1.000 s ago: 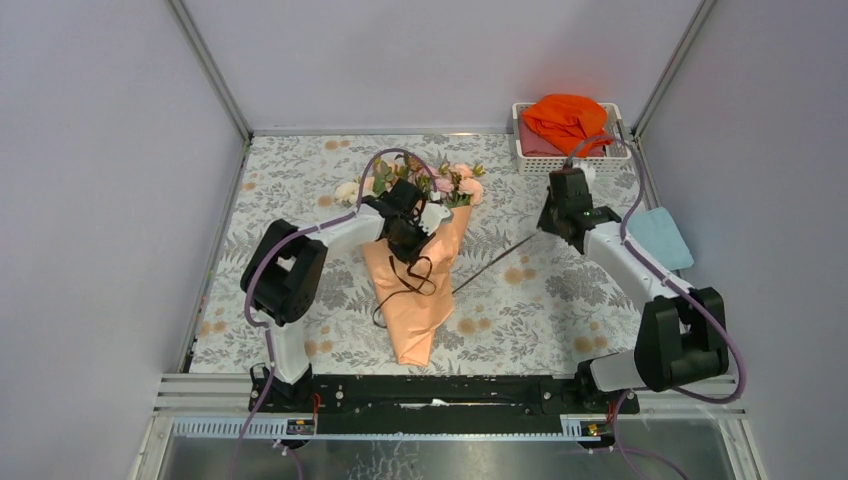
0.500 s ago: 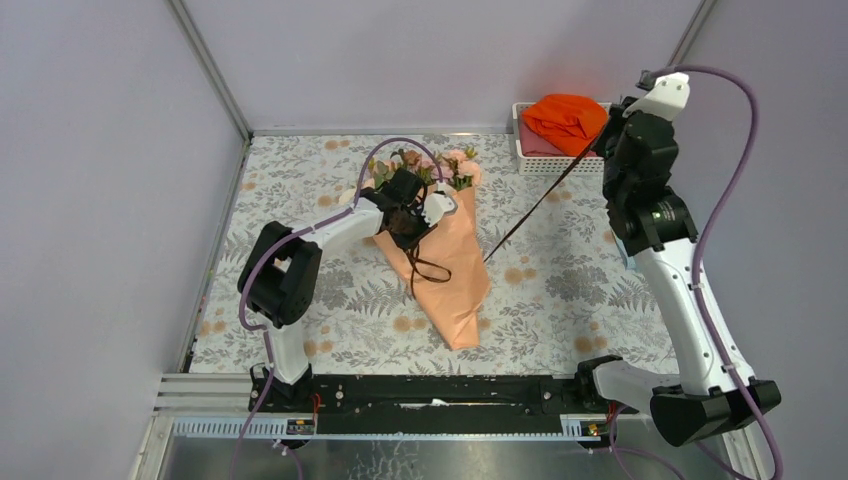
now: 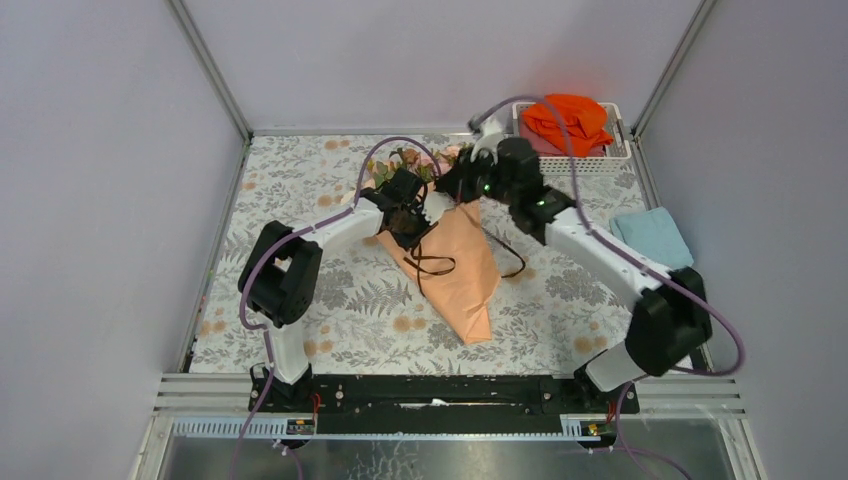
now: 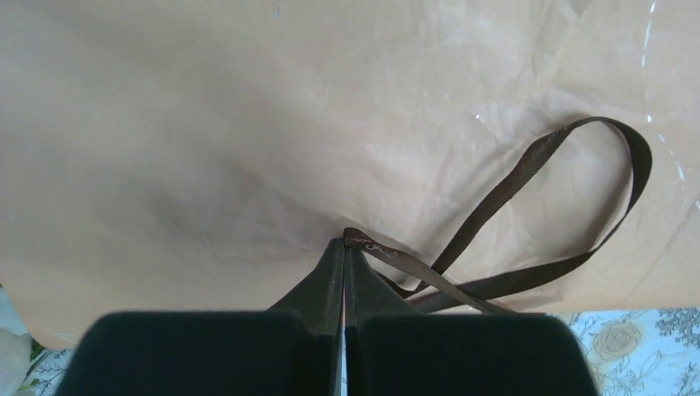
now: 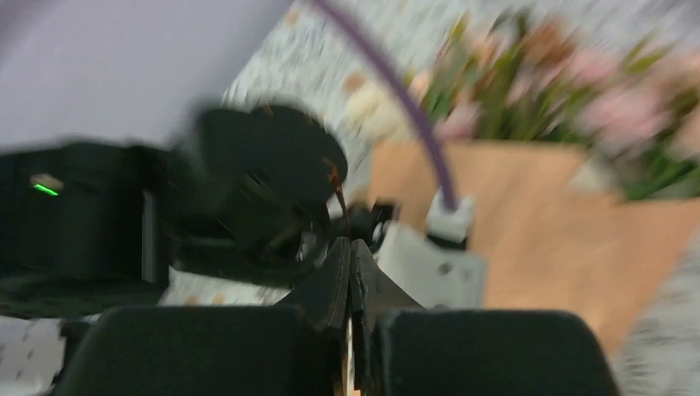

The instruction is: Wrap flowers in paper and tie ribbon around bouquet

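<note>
The bouquet [image 3: 462, 270] lies mid-bench [image 3: 300, 180], its paper [image 4: 248, 124] tip toward 5 o'clock. The flowers [image 3: 410, 158] at its 11 o'clock end are largely hidden behind both arms, and the right wrist view is motion-blurred. The left tool [image 4: 344, 246] rests on the cone's upper part, pinched tight on the ribbon [image 4: 528, 165], which loops across the paper. The right tool [image 5: 351, 243], just at its 1 o'clock, is closed on a thin brown strand. Half a second earlier it was raised by the basket [image 3: 612, 160] with the ribbon taut; now the ribbon sags.
</note>
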Tool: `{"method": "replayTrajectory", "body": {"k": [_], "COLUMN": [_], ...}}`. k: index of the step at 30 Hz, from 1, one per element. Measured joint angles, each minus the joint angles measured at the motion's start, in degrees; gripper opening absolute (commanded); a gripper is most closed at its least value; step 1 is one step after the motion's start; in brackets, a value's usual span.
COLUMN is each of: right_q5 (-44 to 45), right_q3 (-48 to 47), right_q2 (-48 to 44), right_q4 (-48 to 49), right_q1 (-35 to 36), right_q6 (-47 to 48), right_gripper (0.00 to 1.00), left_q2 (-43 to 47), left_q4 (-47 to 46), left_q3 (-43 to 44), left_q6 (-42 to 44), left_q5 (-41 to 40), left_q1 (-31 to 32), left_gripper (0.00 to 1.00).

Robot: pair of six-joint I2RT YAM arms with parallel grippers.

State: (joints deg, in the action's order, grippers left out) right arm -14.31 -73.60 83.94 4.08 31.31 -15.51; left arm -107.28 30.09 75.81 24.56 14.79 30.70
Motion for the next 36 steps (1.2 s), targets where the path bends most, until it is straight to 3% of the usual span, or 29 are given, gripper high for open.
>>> {"method": "replayTrajectory", "body": {"k": [7, 11, 16, 26, 36], "right_q5": [-11.47, -10.34, -5.46, -2.75, -5.53], "right_q3": [14.53, 24.17, 30.99, 25.42, 13.49], "right_q2": [8.63, 8.52, 8.61, 17.25, 27.93], "right_q4": [14.71, 25.88, 29.05, 29.11, 29.70], "right_q1": [3.26, 3.52, 3.50, 0.72, -1.38], "right_q6": [-14.21, -23.15, -29.27, -31.32, -32.57], "right_gripper": [0.00, 0.00, 0.00, 0.00, 0.00], "left_q2": [0.15, 0.15, 1.07, 10.10, 15.80], "left_q4": [-5.62, -7.43, -8.13, -7.85, -2.62], "left_q3": [-3.10, -3.96, -4.09, -5.25, -5.51], "left_q6": [-4.59, -8.28, -10.19, -8.35, 0.24], "left_q5": [0.52, 2.82, 4.37, 7.02, 16.83], "left_q1": [-1.09, -3.23, -4.63, -4.61, -3.69], "left_gripper": [0.00, 0.00, 0.00, 0.00, 0.00]}}
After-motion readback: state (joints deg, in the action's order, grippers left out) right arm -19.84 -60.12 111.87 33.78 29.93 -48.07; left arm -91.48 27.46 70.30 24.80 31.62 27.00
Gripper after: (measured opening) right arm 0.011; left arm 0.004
